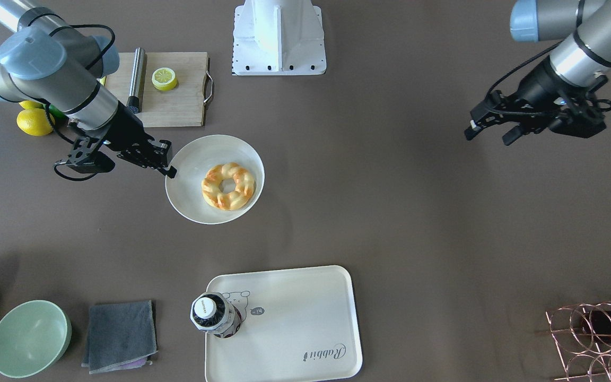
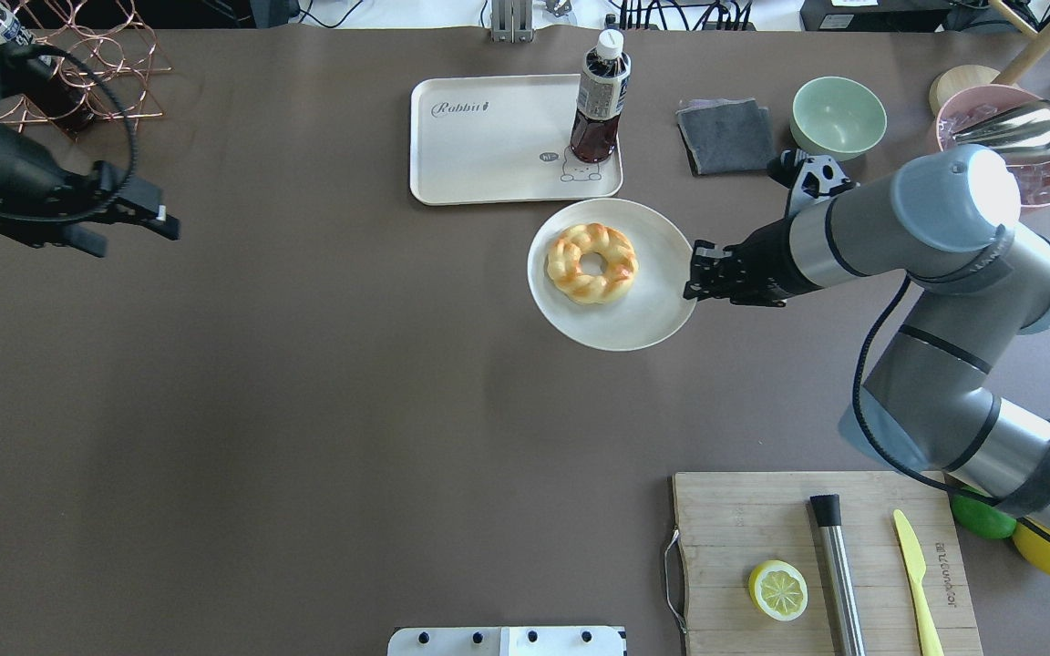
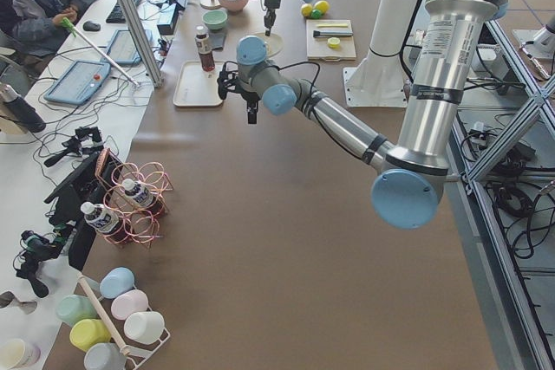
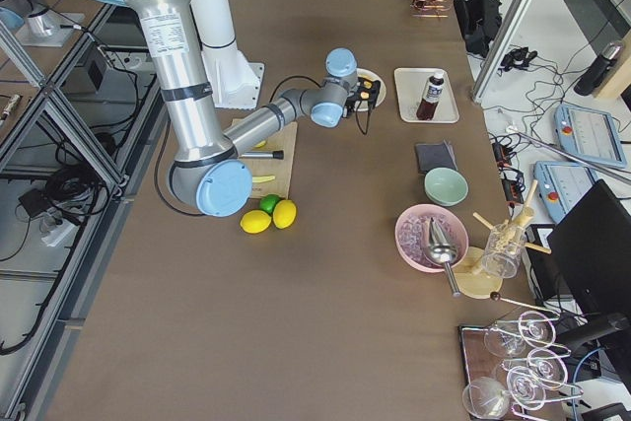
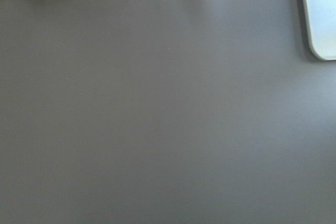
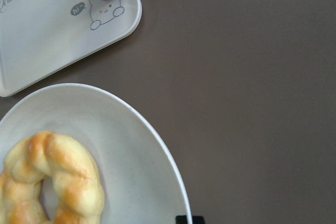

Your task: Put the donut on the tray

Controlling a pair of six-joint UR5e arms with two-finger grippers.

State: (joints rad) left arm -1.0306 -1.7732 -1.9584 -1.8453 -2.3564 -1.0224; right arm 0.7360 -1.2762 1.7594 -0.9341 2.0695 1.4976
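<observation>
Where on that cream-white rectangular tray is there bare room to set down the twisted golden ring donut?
Most of the cream-white rectangular tray is bare: the wide stretch between its "Rabbit" script and the dark, white-capped drink bottle. Only the bottle's corner, by the cartoon print, is crowded. The twisted golden donut lies on a round white plate.

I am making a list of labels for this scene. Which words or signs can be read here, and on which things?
"Rabbit", in script, on the tray.
"hi", in a small speech bubble beside the cartoon on the tray.
Print on the bottle label: too small to read.
Print on the cutting board: too blurred to read.
</observation>
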